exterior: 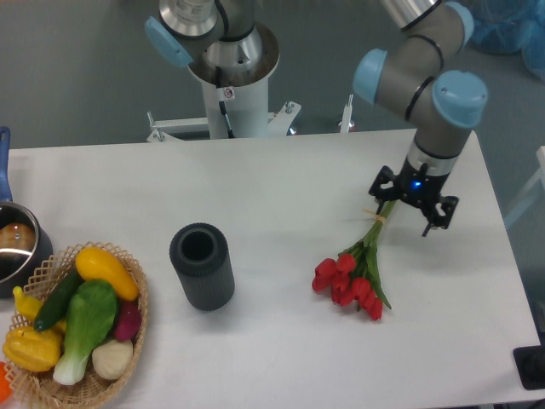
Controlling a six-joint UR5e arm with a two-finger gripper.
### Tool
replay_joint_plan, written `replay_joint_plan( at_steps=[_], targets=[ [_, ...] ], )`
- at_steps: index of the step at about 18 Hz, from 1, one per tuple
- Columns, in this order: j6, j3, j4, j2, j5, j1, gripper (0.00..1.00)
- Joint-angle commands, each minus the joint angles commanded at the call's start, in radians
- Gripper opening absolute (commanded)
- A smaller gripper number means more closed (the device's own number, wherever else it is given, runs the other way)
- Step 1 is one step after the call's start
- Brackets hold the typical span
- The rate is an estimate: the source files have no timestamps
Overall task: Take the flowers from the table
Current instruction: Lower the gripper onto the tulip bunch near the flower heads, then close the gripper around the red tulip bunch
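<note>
The flowers [356, 269], red tulips with green leaves and long thin stems tied by a tan band, lie on the white table [281, 183] right of centre, heads toward the front. My gripper [411, 205] hangs directly over the far stem ends, fingers spread apart and open, with nothing held. The stem tips are partly hidden behind the gripper.
A dark grey ribbed cylinder [202, 265] stands left of the flowers. A wicker basket of toy vegetables [77, 328] sits at the front left, with a metal pot [17, 243] behind it. The table's right edge is some way to the right of the gripper.
</note>
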Motion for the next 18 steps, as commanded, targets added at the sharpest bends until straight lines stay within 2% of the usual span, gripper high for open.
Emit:
replay_joint_plan(
  at_steps=[3,6,9,12,13,14,16,17,18],
  targets=[
    [-0.003,0.002,0.005,-0.005,-0.066,-0.014,1.0],
    [-0.005,0.002,0.006,-0.011,-0.069,-0.041,1.0],
    [-0.031,0.002,0.049,-0.031,-0.068,-0.074,1.0],
    [-0.041,0.006,0.086,-0.064,-0.06,-0.097,0.93],
    [-0.041,0.006,0.087,-0.067,-0.059,-0.098,0.86],
    [-0.041,0.006,0.087,-0.069,-0.059,-0.098,0.67],
    [-0.035,0.008,0.086,-0.066,-0.057,-0.097,0.23],
    [-0.037,0.008,0.086,-0.063,-0.057,-0.095,0.08],
    [-0.038,0.011,0.086,-0.061,-0.057,-0.094,0.04]
  ],
)
